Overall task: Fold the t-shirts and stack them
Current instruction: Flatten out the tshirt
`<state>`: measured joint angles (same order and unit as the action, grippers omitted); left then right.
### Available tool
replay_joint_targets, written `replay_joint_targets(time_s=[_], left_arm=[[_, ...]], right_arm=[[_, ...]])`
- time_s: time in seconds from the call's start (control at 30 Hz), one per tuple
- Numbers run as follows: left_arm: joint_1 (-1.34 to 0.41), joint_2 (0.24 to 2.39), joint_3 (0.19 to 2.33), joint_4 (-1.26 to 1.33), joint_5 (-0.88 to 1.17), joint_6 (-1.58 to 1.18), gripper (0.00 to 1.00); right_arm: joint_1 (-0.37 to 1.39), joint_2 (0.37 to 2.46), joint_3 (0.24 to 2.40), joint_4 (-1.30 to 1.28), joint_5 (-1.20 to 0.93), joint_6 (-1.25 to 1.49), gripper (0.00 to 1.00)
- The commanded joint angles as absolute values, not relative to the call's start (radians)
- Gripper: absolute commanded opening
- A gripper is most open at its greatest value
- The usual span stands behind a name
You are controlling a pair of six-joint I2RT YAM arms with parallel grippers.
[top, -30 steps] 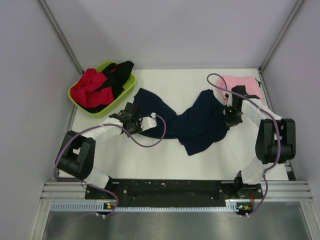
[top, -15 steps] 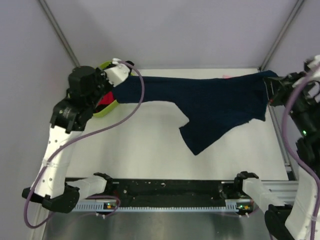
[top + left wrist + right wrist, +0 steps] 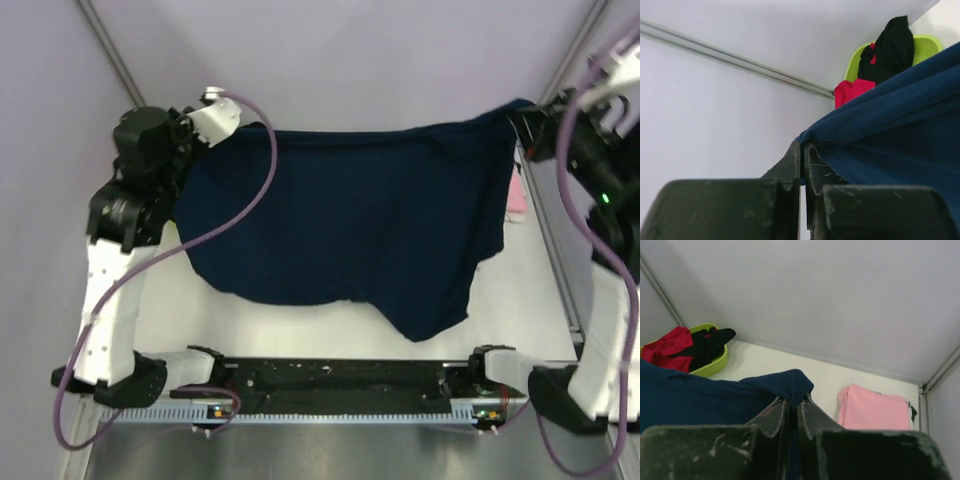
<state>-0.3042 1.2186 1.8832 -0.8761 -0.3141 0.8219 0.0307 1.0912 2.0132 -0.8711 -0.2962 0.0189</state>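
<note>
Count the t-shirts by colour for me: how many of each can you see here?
navy t-shirt: 1
pink t-shirt: 1
red t-shirt: 1
black t-shirt: 1
Total: 4

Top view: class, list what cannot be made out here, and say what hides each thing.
1. The green basin: hidden in the top view behind the left arm and the held-up navy shirt.
2. The pink shirt: only a sliver shows past the navy shirt's right edge.
3. The middle of the table: covered by the navy shirt.
</note>
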Motion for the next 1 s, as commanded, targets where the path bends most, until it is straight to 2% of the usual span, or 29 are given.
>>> replay_joint_targets(time_s=[0.0,0.17,0.3,0.4,0.53,0.73,0.97], left_arm=[[-0.275,1.365,1.856,-0.626,-0.4,0.891,0.0],[-0.247,1.564,2.008,-0.463,-0.471,0.894,0.0],[-0.232,1.646,2.138,-0.417,-0.477,0.867,0.0],[-0.23,1.654,2.16,-0.367,-0.476,0.873,0.0],[-0.232,1.635,2.143,-0.402,-0.437,0.862,0.0],[-0.232,1.523,1.981,-0.457,-0.382,0.862,0.0],[-0.232,1.298,1.956,-0.748,-0.29,0.83,0.0]], right_arm=[[0.032,1.362,2.136,-0.756,-0.282,0.018,0.0],[0.011,1.633,2.461,-0.733,-0.356,0.089,0.0],[-0.04,1.7,2.6,-0.674,-0.353,0.164,0.0],[-0.095,1.646,2.533,-0.569,-0.385,0.221,0.0],[-0.123,1.547,2.456,-0.565,-0.388,0.19,0.0],[-0.123,1.364,2.254,-0.577,-0.405,0.143,0.0],[-0.123,1.151,2.218,-0.615,-0.368,0.091,0.0]])
